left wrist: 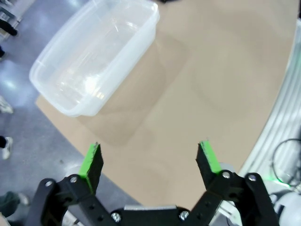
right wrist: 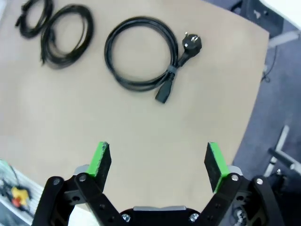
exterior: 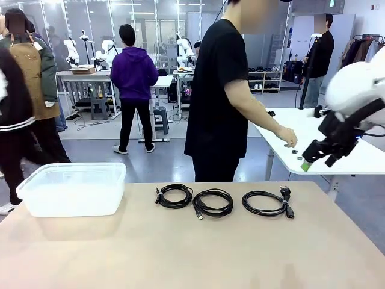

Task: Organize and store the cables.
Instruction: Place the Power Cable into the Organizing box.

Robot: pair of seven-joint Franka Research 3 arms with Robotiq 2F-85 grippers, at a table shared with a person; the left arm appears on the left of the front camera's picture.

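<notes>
Three coiled black cables lie in a row on the tan table (exterior: 180, 253): a left coil (exterior: 179, 205), a middle coil (exterior: 212, 212) and a right coil (exterior: 264, 211) with a mains plug. My right gripper (exterior: 310, 161) hangs high over the table's right part, away from them. In the right wrist view it (right wrist: 157, 160) is open and holds nothing, with the plug coil (right wrist: 107, 52), the middle coil (right wrist: 89, 29) and the left coil (right wrist: 22, 21) below and ahead. My left gripper (left wrist: 150, 157) is open and holds nothing, high over the table's left part.
A clear plastic bin (exterior: 73, 188) stands on the table's left end, its rim (left wrist: 153, 21) ahead of the left gripper. A person in black (exterior: 219, 90) stands at the far side, one hand (exterior: 289, 137) on a white side table (exterior: 355, 159).
</notes>
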